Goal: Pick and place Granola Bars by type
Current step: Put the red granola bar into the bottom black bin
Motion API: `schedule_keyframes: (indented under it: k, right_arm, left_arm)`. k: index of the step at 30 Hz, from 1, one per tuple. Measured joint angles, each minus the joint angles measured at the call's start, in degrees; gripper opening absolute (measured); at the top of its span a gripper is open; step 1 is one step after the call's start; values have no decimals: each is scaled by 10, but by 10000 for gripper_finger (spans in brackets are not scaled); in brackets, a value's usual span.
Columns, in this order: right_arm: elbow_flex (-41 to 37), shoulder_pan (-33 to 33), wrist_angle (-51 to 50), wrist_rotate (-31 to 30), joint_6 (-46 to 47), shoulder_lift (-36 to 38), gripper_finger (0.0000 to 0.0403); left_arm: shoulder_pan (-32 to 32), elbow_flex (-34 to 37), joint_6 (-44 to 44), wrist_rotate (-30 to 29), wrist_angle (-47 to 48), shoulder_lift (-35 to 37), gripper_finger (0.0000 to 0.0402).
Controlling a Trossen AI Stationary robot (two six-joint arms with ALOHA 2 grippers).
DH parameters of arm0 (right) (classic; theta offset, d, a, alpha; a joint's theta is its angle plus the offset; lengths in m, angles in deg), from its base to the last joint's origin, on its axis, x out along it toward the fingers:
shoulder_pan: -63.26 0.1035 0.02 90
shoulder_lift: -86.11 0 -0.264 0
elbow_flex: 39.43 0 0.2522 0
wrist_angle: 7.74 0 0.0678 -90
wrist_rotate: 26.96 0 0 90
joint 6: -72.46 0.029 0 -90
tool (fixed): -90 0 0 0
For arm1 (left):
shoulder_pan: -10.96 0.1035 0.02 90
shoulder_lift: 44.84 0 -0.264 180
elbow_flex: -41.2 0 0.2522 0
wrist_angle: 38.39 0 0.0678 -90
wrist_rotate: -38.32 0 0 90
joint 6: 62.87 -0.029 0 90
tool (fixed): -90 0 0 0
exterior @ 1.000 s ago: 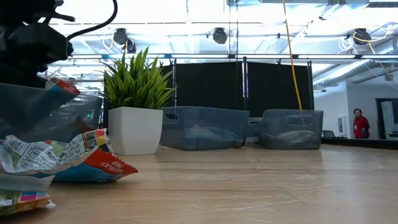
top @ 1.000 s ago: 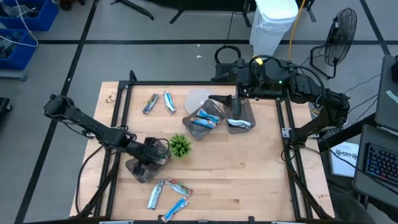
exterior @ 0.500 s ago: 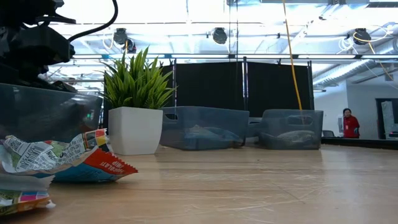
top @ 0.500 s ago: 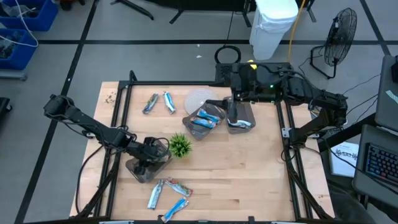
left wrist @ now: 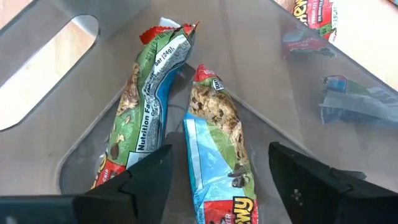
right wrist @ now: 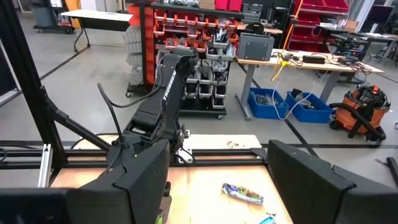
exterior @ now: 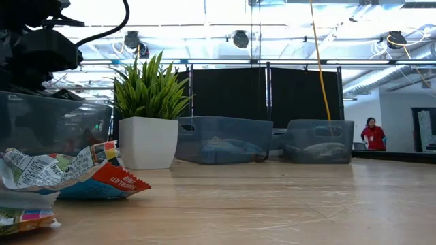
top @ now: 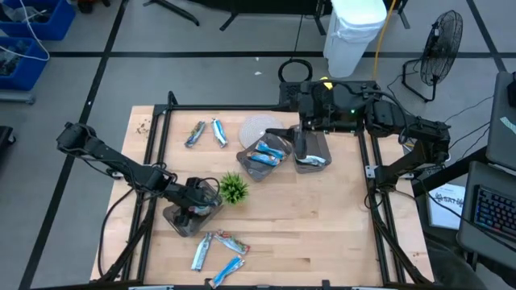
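Note:
My left gripper (top: 194,211) (left wrist: 219,163) stands open, pointing steeply down into a grey tray (top: 177,225) near the table's left front. Two granola bars lie flat on that tray's floor. A blue one (left wrist: 214,118) lies between the fingers without touching them, and a green and red one (left wrist: 148,106) lies beside it. Other bars lie on the table near the front edge (top: 230,242) and at the far left (top: 196,133). My right gripper (top: 299,138) (right wrist: 217,171) is open and raised high over the far trays, pointing level.
A small green plant (top: 234,188) in a white pot stands just right of the left tray. Two grey trays (top: 263,155) (top: 311,151) with bars in them sit at the far middle. Crumpled wrappers (exterior: 68,173) lie close to the low camera. A person (exterior: 372,133) stands far behind the table.
My left gripper has opened while staying in place over the tray. The bar it held, whose red corner showed under the fingers in the low view, has dropped into the tray.

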State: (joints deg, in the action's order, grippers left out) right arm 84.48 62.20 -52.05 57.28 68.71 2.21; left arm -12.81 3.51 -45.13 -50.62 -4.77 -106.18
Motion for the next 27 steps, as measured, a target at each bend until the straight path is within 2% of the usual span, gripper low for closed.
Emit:
schedule_keyframes:
  k: [10, 18, 27]
  right_arm:
    - [0, 0, -1, 0, 0, 0, 263]
    - [0, 0, -1, 0, -1, 0, 263]
    - [0, 0, -1, 0, -6, 0, 263]
  left_arm:
    - [0, -25, 3, -10, 13, 0, 313]
    - [1, -139, -32, -91, 165, 0, 320]
    - [1, -272, -40, -122, 234, 0, 299]
